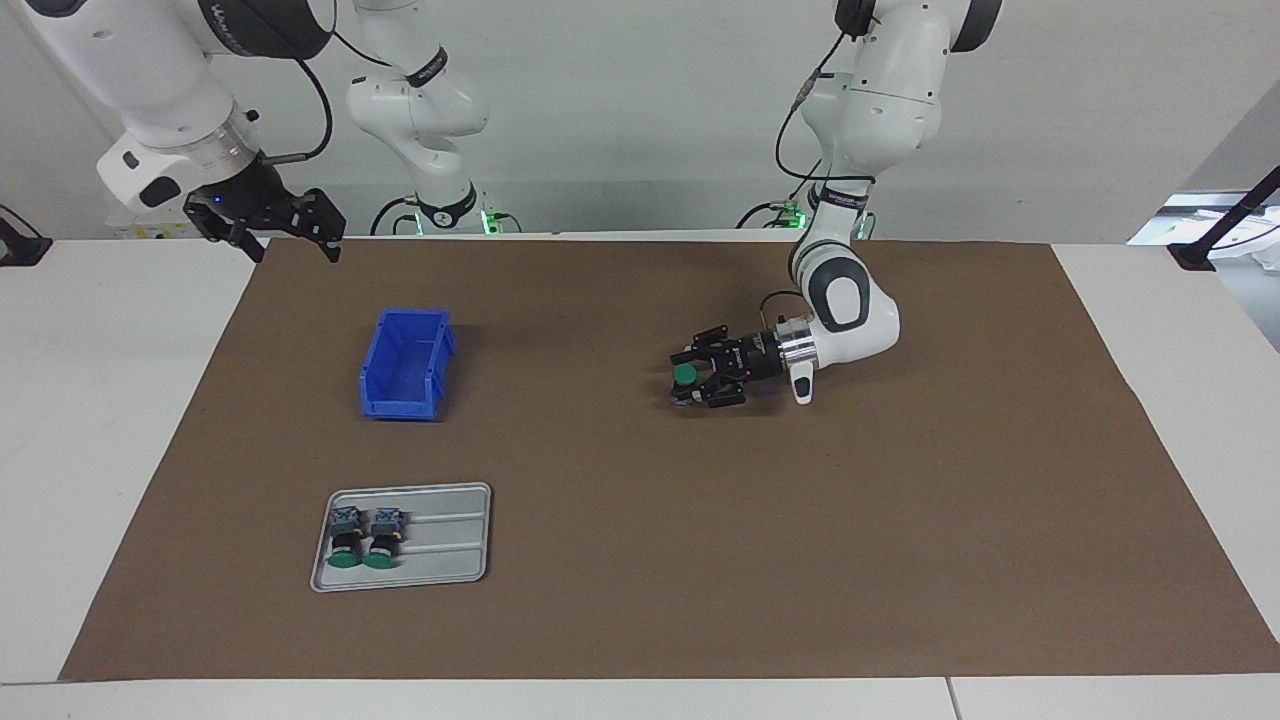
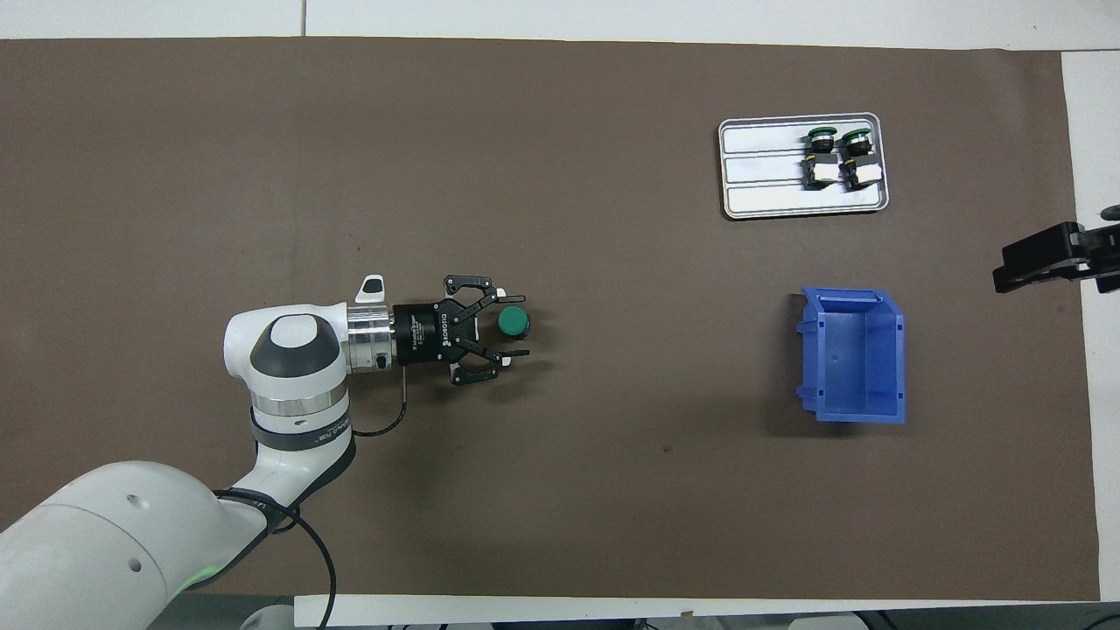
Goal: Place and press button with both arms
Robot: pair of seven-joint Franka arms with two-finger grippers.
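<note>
Tray with two switches — button upright between spread left gripper fingers, right gripper spread.

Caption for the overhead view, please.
Left end effector open around the upright green button on the mat; right end effector waits.

The left gripper is lying low over the mat, fingers parted around the button; the right gripper is waiting raised.
</note>
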